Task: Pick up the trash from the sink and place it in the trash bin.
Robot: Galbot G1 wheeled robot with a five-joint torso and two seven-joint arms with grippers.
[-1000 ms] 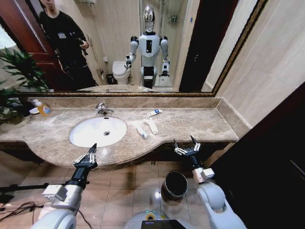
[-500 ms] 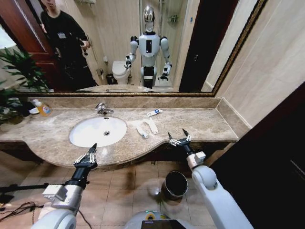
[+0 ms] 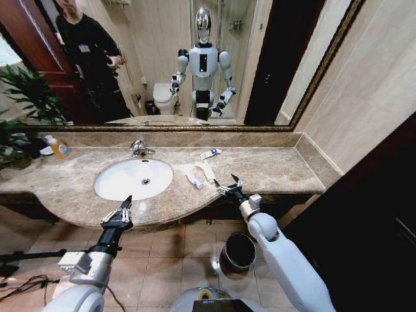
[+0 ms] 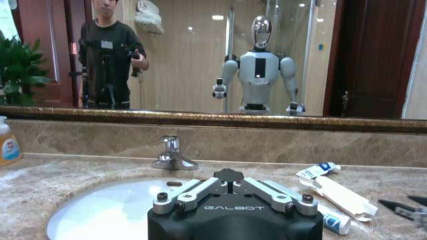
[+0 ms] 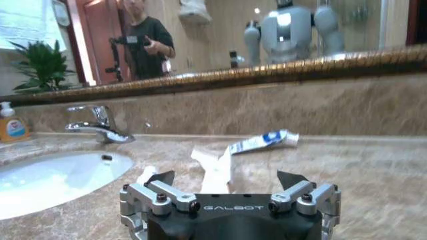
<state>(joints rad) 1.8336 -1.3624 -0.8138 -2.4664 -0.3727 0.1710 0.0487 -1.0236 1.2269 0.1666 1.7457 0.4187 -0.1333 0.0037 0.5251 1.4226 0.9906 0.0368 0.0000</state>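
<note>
The trash lies on the brown marble counter to the right of the sink (image 3: 110, 188), none of it in the basin: a white tube and a white carton side by side and a blue-and-white packet (image 3: 210, 153) behind them. My right gripper (image 3: 225, 182) hovers open over the counter's front edge, just short of the white tube and carton, with the blue-and-white packet (image 5: 263, 141) beyond. The left gripper (image 3: 118, 208) hangs shut above the counter edge in front of the sink (image 4: 100, 215). On the floor below my right arm stands the trash bin (image 3: 237, 252).
A chrome faucet (image 3: 138, 149) stands behind the basin. An orange-liquid bottle (image 3: 60, 149) sits at the counter's far left by a plant (image 3: 19, 104). A big mirror backs the counter, and a wall closes the right end.
My right gripper has swung down and to the left, from in front of the counter edge to just short of the white tube and carton. The left arm has stayed still.
</note>
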